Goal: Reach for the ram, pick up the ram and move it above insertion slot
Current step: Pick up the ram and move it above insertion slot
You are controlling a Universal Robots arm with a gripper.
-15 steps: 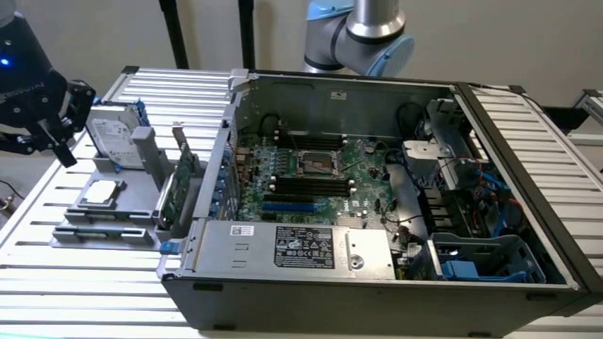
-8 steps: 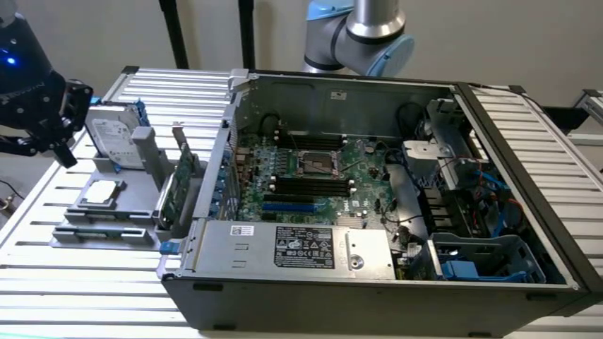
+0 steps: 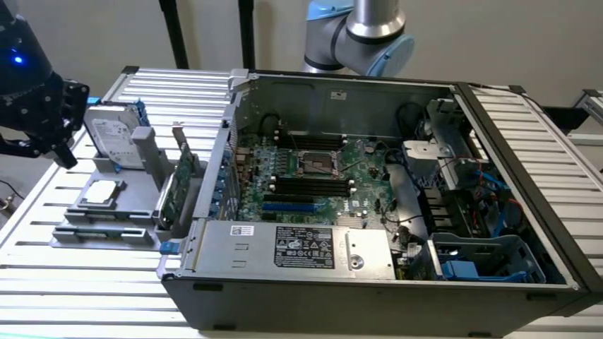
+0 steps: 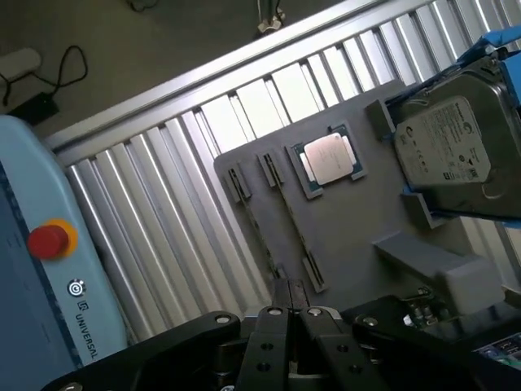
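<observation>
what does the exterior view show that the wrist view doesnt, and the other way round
Exterior view adds: the open computer case, its motherboard, the power supply and the arm.
Wrist view adds: a light-blue pendant with a red button, and the dark floor beyond the table.
Shared: the slatted table, the grey tray, the hard drive in its blue frame, the processor chip, and the claw near that tray.

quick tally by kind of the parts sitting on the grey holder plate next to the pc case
hard drive: 1
processor chip: 1
ram: 2
expansion card: 1
total: 5
</observation>
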